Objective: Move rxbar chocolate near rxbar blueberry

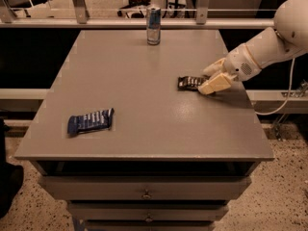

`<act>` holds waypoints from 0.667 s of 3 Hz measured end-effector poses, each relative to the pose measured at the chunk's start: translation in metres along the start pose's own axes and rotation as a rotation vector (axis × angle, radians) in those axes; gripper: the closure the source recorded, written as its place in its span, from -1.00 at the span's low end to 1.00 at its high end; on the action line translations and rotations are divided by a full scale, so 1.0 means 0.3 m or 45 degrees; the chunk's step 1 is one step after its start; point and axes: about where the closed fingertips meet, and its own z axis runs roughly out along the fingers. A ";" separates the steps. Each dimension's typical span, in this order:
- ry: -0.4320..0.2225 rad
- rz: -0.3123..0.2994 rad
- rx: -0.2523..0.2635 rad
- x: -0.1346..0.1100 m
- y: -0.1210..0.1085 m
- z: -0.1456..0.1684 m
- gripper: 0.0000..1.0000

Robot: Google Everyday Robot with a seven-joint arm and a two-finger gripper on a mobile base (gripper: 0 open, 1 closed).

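The rxbar chocolate (pixel 190 83) lies flat toward 3 o'clock on the grey table (pixel 139 71). The gripper (pixel 204 81) sits low at the bar's right end, reaching in from 3 o'clock; whether it is clamped on the wrapper I cannot tell. The rxbar blueberry (pixel 90 121) lies well apart at about 8 o'clock. A blue-silver can (pixel 153 25) stands upright at 12 o'clock.
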 end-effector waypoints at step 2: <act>0.000 0.000 0.000 -0.003 0.000 -0.003 1.00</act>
